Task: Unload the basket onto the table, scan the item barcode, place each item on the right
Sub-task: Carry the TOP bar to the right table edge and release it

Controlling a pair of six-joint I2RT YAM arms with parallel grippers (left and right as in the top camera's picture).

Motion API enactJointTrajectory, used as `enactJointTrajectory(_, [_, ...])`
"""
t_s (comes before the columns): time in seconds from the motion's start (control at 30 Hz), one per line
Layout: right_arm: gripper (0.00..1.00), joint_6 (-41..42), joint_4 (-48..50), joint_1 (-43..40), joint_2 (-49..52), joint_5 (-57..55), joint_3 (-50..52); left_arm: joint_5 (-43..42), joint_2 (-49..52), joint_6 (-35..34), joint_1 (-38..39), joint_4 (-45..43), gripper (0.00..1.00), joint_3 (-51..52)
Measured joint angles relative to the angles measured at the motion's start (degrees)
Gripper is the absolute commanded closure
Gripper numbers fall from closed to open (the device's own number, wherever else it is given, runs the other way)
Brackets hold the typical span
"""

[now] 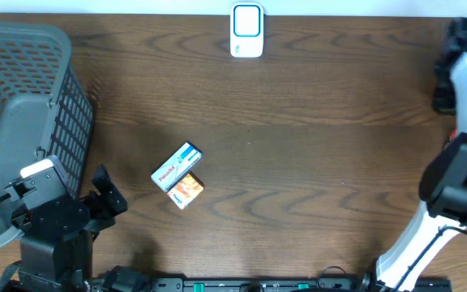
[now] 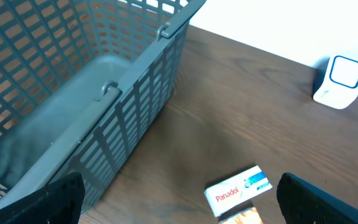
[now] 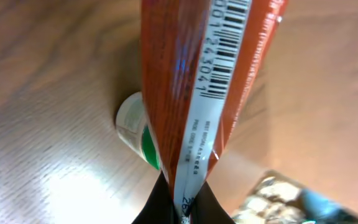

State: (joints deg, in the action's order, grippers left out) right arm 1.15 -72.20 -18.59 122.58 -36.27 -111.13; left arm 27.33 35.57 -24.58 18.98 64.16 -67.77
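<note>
Overhead view: grey basket (image 1: pixel 63 122) sitting at left, cut off by frame edge. Right wrist view: red packet (image 3: pixel 191 93) filling centre, barcode showing, right gripper (image 3: pixel 182 208) clamping its bottom end; blurry white-green object (image 3: pixel 135 134) half hiding behind. Left wrist view: left gripper (image 2: pixel 182 199) gaping wide apart.

I have the basket (image 1: pixel 59 122) filling the far left corner of the tabletop (image 1: pixel 323 162) and running down its left edge. The scanner (image 1: pixel 246 31) stands at the middle of the far edge, well apart from the rest. Left of the tabletop's centre, toward the near edge, lies the Panadol box (image 1: pixel 177 166) with a second box (image 1: pixel 187 191) touching its near side. On my right wrist feed a packet (image 3: pixel 197 93) rises pinched in the right gripper (image 3: pixel 182 210), a small container (image 3: pixel 134 130) lying behind it to the left and a package (image 3: pixel 284 199) at lower right.
</note>
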Motion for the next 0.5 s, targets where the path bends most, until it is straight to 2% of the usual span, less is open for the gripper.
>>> enactJointTrajectory(0.1, [0.91, 1.3, 0.0, -3.5, 0.0, 6.3, 0.0, 0.0, 0.0, 0.0, 0.0, 0.0, 0.02, 0.0])
enactJointTrajectory(0.13, [0.78, 1.5, 0.0, -4.3, 0.0, 7.9, 0.0, 0.0, 0.0, 0.0, 0.0, 0.0, 0.02, 0.0])
enactJointTrajectory(0.17, [0.51, 1.7, 0.0, -5.0, 0.0, 9.5, 0.0, 0.0, 0.0, 0.0, 0.0, 0.0, 0.02, 0.0])
enactJointTrajectory(0.2, [0.01, 2.0, 0.0, -5.6, 0.0, 11.1, 0.0, 0.0, 0.0, 0.0, 0.0, 0.0, 0.02, 0.0])
enactJointTrajectory(0.5, [0.01, 2.1, -0.9, -6.6, 0.0, 28.0, 0.0, 0.0, 0.0, 0.0, 0.0, 0.0, 0.02, 0.0])
